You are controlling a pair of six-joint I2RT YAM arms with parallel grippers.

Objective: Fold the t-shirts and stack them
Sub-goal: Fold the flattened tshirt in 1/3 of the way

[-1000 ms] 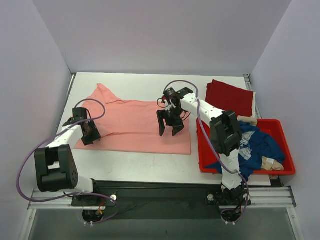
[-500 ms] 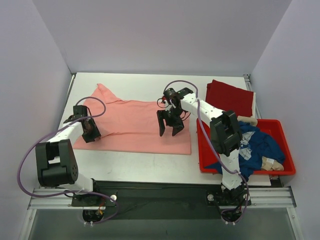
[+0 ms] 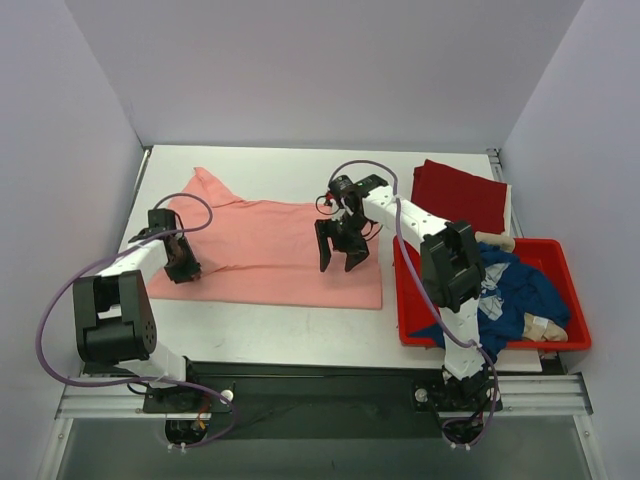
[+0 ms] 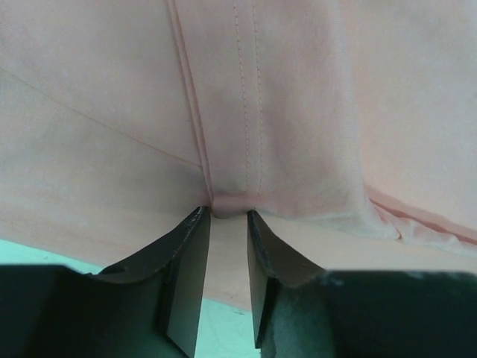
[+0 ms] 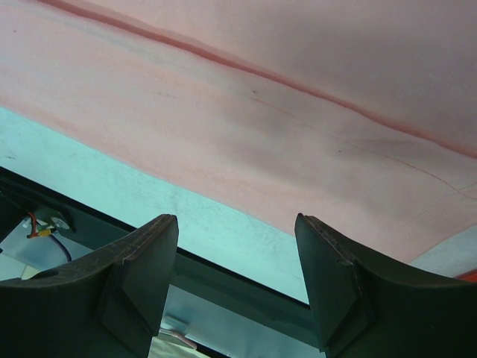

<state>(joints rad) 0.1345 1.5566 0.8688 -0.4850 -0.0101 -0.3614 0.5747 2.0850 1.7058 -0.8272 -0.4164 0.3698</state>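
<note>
The salmon-pink t-shirt [image 3: 270, 250] lies spread flat on the left half of the table. My left gripper [image 3: 181, 262] is at its left edge. In the left wrist view [image 4: 229, 215] the jaws stand narrow, with a small ridge of the pink cloth [image 4: 231, 203] pinched between the tips beside a stitched hem. My right gripper [image 3: 338, 262] hangs open over the shirt's right part, and the right wrist view [image 5: 237, 224] shows nothing between its fingers. The dark red t-shirt [image 3: 460, 195] lies folded at the back right. The navy blue t-shirt [image 3: 522, 290] sits crumpled in the tub.
A red plastic tub [image 3: 480, 340] stands at the right front with other cloth pieces [image 3: 545, 326] in it. White walls close in the table on the left, back and right. The table's near edge [image 5: 246, 280] runs well in front of the right gripper.
The left gripper has slid a little towards the back along the shirt's left edge, and its jaws have narrowed onto the cloth. The right arm has stayed in place.
</note>
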